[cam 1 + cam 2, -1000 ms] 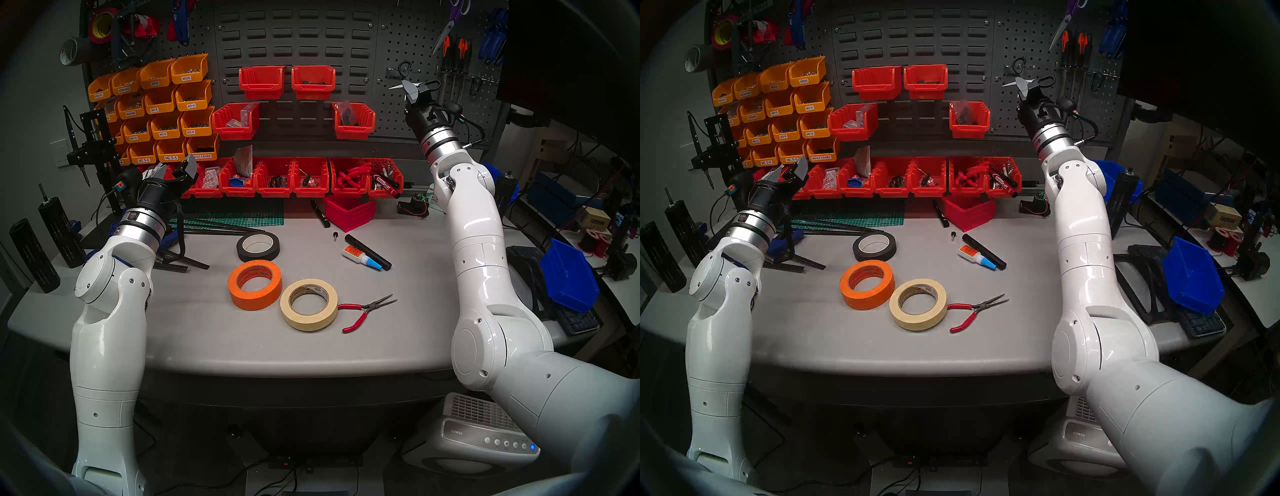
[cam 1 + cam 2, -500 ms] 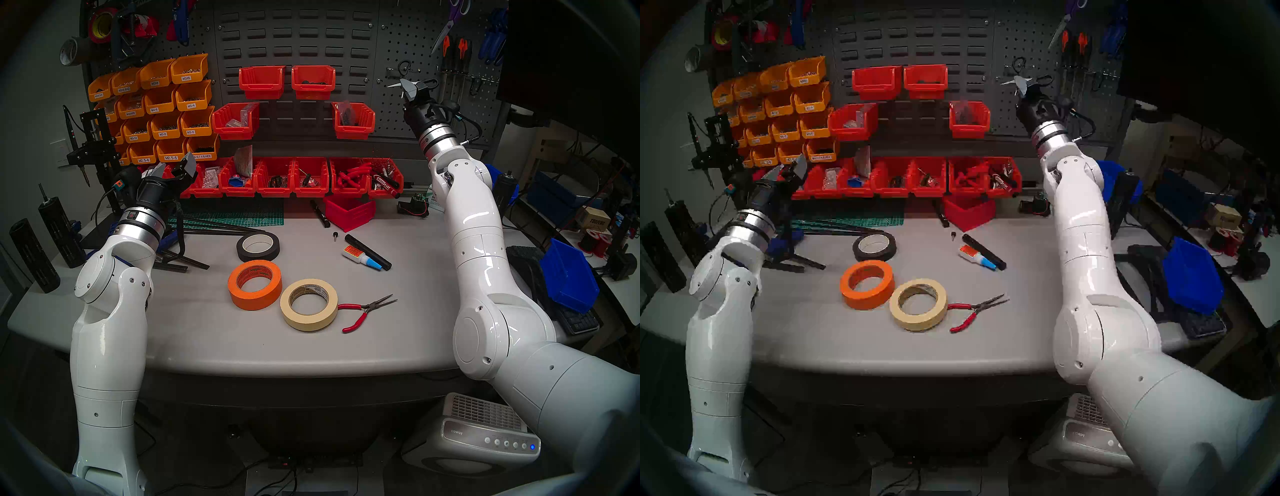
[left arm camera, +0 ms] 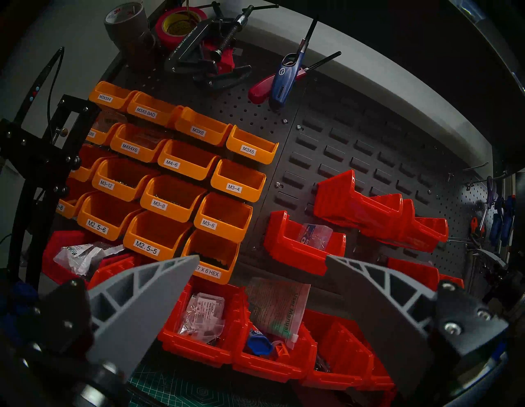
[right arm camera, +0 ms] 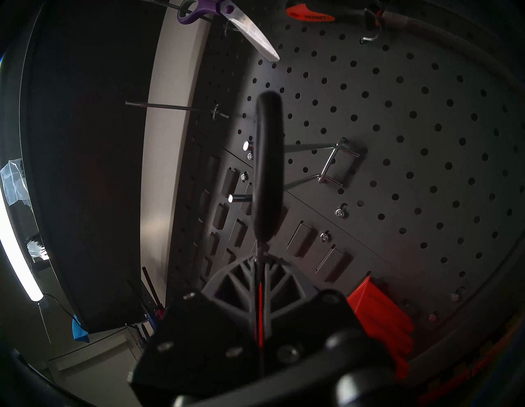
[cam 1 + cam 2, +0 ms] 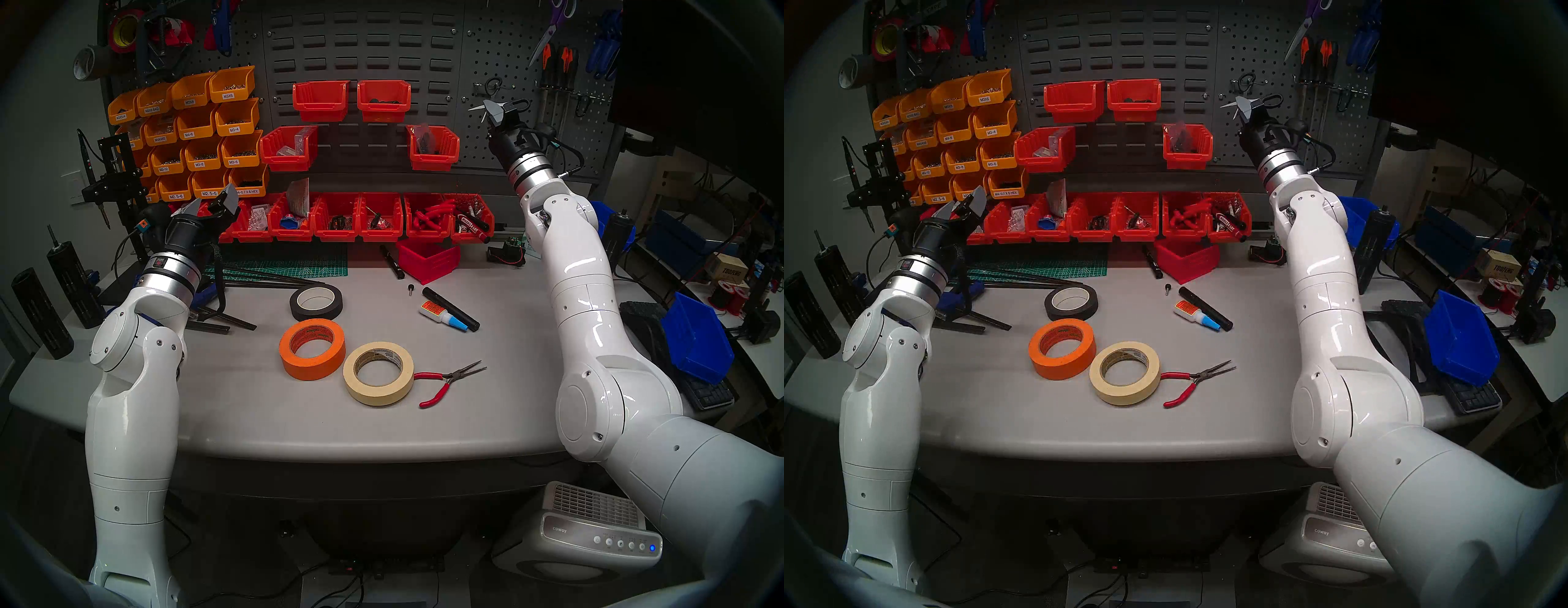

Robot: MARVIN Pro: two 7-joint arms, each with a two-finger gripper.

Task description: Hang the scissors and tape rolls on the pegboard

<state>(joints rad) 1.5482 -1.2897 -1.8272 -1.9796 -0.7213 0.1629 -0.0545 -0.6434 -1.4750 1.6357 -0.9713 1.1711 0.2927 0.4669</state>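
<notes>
My right gripper (image 5: 497, 111) (image 5: 1245, 108) is raised in front of the right pegboard (image 5: 479, 140) and is shut on the black-handled scissors (image 5: 477, 107). The blades point left and the handle loop points right. In the right wrist view the black handle (image 4: 268, 170) stands edge-on in front of a double wire hook (image 4: 329, 164), whose two tips show just left of it. The orange tape roll (image 5: 312, 348) and the cream tape roll (image 5: 378, 373) lie flat side by side on the table. My left gripper (image 5: 212, 206) (image 3: 261, 258) hovers open and empty before the bins.
A black tape roll (image 5: 316, 302), red-handled pliers (image 5: 445, 382), a glue bottle (image 5: 441, 316) and a black marker lie on the table. Red bins (image 5: 335, 216) and orange bins (image 5: 199, 127) line the back wall. Purple scissors (image 5: 547, 34) and screwdrivers (image 5: 560, 63) hang above right.
My right gripper has carried the scissors a little to the left along the pegboard. The left gripper has lifted slightly. The tape rolls have not moved.
</notes>
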